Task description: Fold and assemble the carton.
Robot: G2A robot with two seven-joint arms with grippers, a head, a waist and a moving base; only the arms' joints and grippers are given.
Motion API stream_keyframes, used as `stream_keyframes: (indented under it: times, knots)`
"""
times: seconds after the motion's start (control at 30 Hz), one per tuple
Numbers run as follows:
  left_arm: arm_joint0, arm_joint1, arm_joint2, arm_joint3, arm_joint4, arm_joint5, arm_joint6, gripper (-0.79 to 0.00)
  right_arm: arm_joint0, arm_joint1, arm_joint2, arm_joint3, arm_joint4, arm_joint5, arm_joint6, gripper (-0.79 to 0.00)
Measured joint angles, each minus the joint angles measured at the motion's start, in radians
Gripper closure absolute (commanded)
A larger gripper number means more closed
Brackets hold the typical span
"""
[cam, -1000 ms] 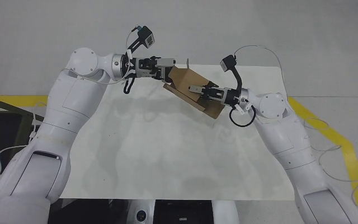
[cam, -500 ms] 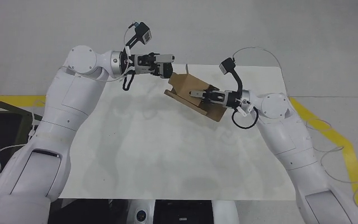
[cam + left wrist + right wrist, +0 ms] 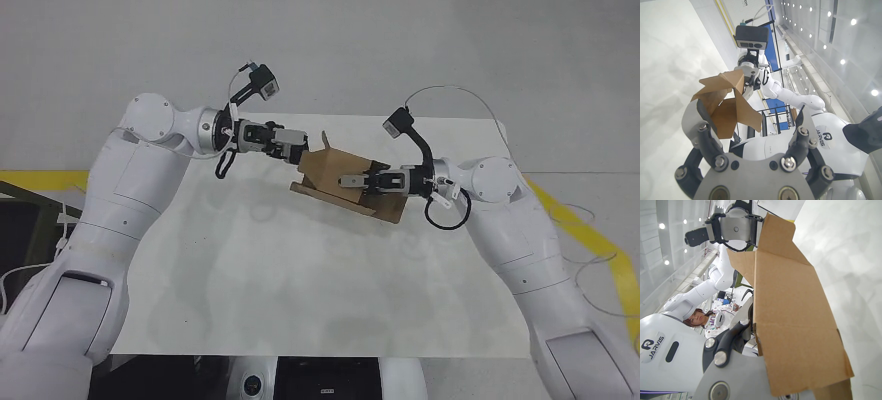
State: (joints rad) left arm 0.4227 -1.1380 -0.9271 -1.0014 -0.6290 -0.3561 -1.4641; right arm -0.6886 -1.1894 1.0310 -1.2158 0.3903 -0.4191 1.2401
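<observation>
We're holding the brown cardboard carton over the far middle of the white table, right gripper clamped on its wall. Left gripper is gaping wide and empty, one finger touching a flap, so we're figuring: push slow along the crease, no buckling.

Wide bare table in front, carton flaps jutting across left tool
</observation>
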Motion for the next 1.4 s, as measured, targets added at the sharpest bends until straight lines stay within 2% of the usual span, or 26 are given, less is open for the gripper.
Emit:
stream_keyframes:
  times: [0.2, 0.4, 0.57, 1.03, 1.4]
  knots:
    - [0.062, 0.018, -0.016, -0.125, 0.036, 0.034, -0.033, -0.785, 0.028, -0.005, -0.010, 0.038, 0.022, -0.016, 0.016, 0.000]
    - [0.101, 0.032, -0.040, -0.181, 0.078, 0.055, -0.024, -0.785, 0.045, -0.009, -0.017, 0.056, 0.059, -0.029, 0.052, 0.000]
    - [0.118, 0.035, -0.051, -0.196, 0.065, 0.065, -0.017, -0.785, 0.050, -0.012, -0.022, 0.067, 0.067, -0.037, 0.049, 0.000]
    - [0.144, 0.039, -0.060, -0.210, 0.044, 0.086, -0.047, -0.785, 0.043, -0.013, -0.005, 0.076, 0.052, -0.060, -0.056, 0.000]
    - [0.140, 0.026, -0.033, -0.215, 0.026, 0.085, -0.042, -0.785, 0.034, -0.026, -0.035, 0.054, 0.046, -0.055, -0.121, 0.000]
